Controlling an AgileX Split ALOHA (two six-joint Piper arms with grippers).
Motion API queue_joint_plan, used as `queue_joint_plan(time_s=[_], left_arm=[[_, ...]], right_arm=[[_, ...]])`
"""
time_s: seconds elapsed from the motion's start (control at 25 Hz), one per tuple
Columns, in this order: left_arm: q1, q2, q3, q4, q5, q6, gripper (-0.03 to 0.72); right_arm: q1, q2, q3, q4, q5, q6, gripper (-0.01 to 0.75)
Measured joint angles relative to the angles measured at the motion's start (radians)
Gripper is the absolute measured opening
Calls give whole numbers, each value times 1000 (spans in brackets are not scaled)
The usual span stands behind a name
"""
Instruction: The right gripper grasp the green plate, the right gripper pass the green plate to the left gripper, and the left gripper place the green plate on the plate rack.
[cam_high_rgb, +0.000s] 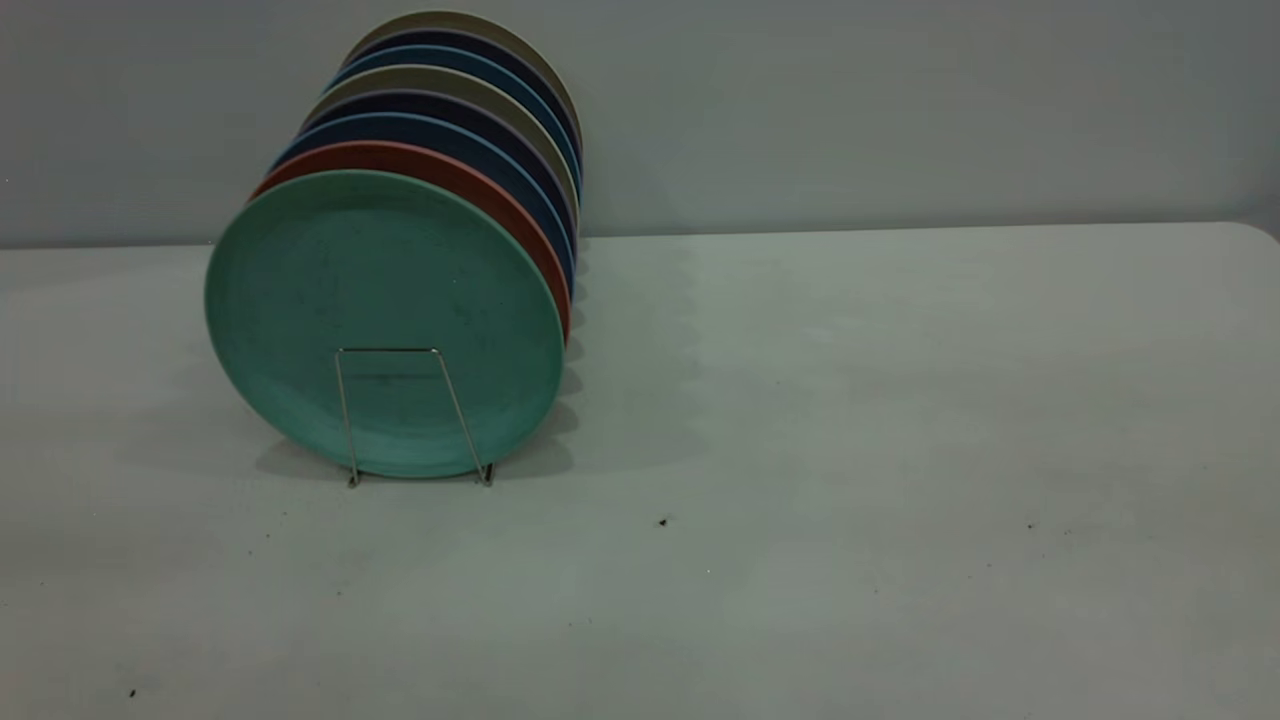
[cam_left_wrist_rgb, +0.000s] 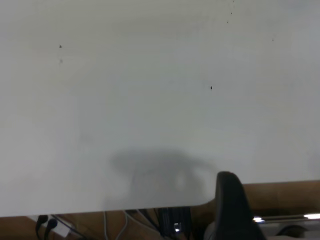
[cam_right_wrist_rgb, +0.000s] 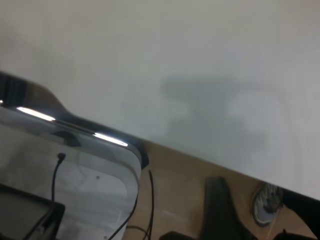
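Observation:
The green plate (cam_high_rgb: 380, 300) stands upright in the front slot of the plate rack (cam_high_rgb: 344, 415), at the table's left in the exterior view, facing the camera. The rack's front wire loop crosses the plate's lower part. Neither arm shows in the exterior view. The left gripper (cam_left_wrist_rgb: 232, 200) shows only as a dark blurred shape in its wrist view, over the table's edge, far from the plate. The right gripper (cam_right_wrist_rgb: 220, 200) shows as a dark shape in its wrist view, beyond the table's edge over the floor. Neither holds anything that I can see.
Behind the green plate stand a salmon-pink plate (cam_high_rgb: 480, 190) and several dark blue and beige plates in the same rack. The white table (cam_high_rgb: 850, 400) meets a grey wall at the back. Cables (cam_left_wrist_rgb: 170, 222) and wooden floor (cam_right_wrist_rgb: 175, 190) lie past the table's edge.

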Motion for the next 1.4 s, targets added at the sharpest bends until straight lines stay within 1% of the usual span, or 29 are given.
queue_joint_plan(time_s=[0.28,0.56,0.76,1.0,1.4], left_arm=[[0,-249,95,-1,29,30,449],[0,-450,113,-1,56,60,449],[0,-532,117,-10,96,72,449],[0,-556,117,-50,147,90,449],[0,-556,141,-117,150,199,449]], right_arm=[[0,-296,213,16,-88,-19,506],[0,-555,309,17,-98,-33,506],[0,-660,331,29,-96,-34,506],[0,-678,335,32,-97,-34,506],[0,-678,337,35,-97,-35,506]])
